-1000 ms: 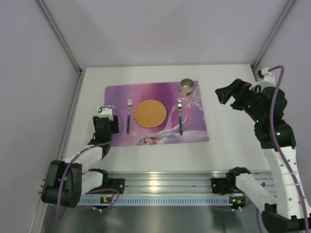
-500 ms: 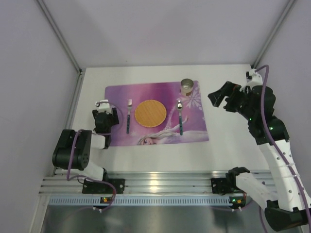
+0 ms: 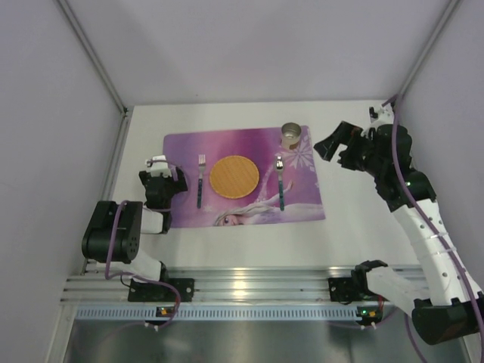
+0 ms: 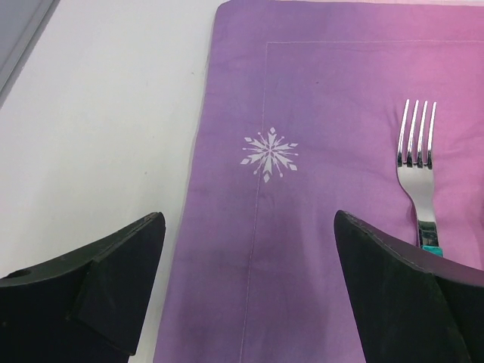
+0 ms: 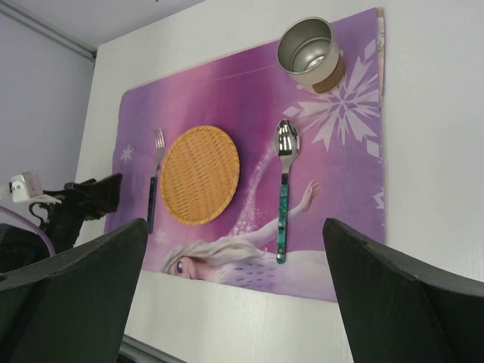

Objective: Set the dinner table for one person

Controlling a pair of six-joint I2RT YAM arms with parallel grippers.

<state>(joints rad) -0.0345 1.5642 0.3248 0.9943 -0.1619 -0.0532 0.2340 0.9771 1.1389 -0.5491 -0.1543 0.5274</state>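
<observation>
On the white dinner table lies a purple snowflake placemat. A round woven plate sits at its middle, a fork to the left, a green-handled spoon to the right, and a metal cup at the far right corner. My left gripper hovers open over the mat's left edge, empty, with the fork just right of it. My right gripper hangs open and empty in the air right of the cup, looking down on the spoon and plate.
A silver rail runs along the near edge with both arm bases. Grey walls and slanted frame posts close in the table on the left, back and right. Bare white tabletop lies right of the mat.
The left arm has folded back, and its gripper sits slightly farther from the base with its jaws wider apart. The right gripper has swung left towards the cup. The tableware has not moved.
</observation>
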